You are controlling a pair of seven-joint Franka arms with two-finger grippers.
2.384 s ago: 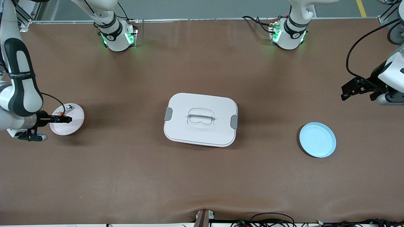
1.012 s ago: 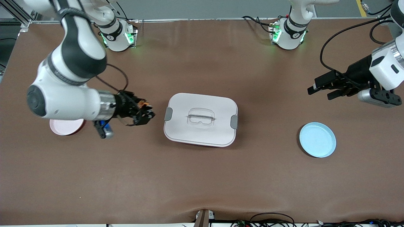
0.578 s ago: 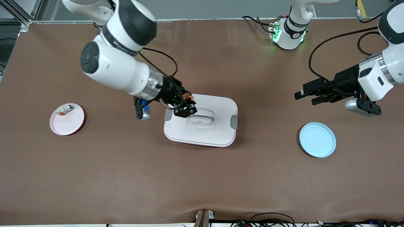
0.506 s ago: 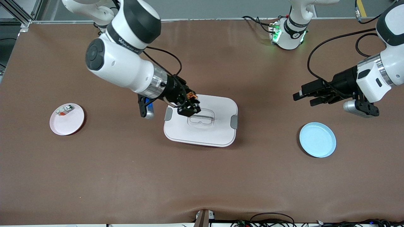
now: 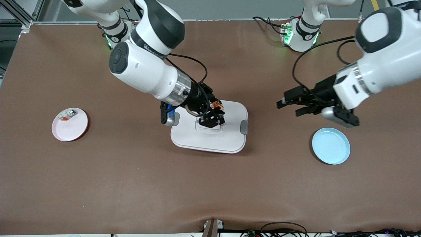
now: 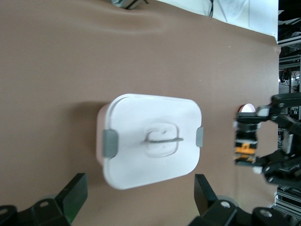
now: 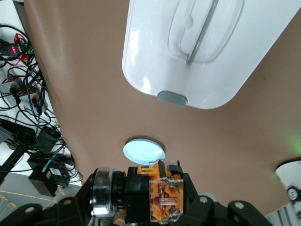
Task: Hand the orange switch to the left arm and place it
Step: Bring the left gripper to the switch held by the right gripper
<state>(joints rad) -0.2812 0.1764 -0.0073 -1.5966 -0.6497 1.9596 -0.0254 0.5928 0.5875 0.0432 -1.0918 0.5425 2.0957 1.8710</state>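
My right gripper (image 5: 213, 117) is shut on the orange switch (image 5: 216, 105), a small black block with orange markings, and holds it in the air over the middle of the white box (image 5: 230, 138). In the right wrist view the switch (image 7: 150, 195) sits between the jaws, with the box (image 7: 207, 52) below it. My left gripper (image 5: 289, 107) is open and empty, in the air over the table between the box and the blue plate (image 5: 331, 146). The left wrist view shows the box (image 6: 150, 136) and, past it, the switch (image 6: 245, 148) in the right gripper.
A pink plate (image 5: 69, 126) at the right arm's end holds a small silver-white part (image 5: 67, 114). The blue plate also shows in the right wrist view (image 7: 143, 149). Cables lie along the table edge nearest the front camera.
My right gripper has lifted the switch off the pink plate and carried it over the box. My left gripper has moved from its end of the table toward the box.
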